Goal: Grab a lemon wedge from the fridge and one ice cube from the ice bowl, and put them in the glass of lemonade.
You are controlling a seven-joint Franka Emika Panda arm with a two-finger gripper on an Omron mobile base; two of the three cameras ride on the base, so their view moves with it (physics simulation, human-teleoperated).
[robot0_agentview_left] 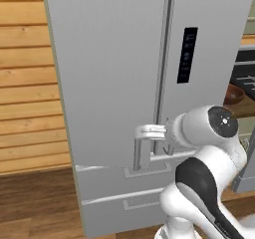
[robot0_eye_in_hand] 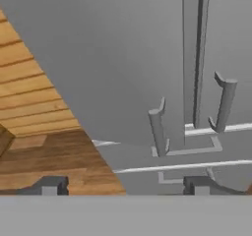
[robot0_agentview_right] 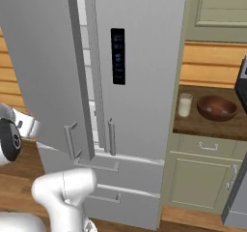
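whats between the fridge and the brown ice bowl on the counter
The glass of lemonade stands between the fridge and the ice bowl, on the counter, in the right base view.

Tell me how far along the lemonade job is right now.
Early stage. Done: the fridge's left door stands ajar, a gap showing shelves inside. In hand: nothing; the gripper is open near the door handle, gripping nothing. Left: open the door wider, fetch the lemon wedge, take an ice cube from the ice bowl, and drop both into the glass of lemonade on the counter.
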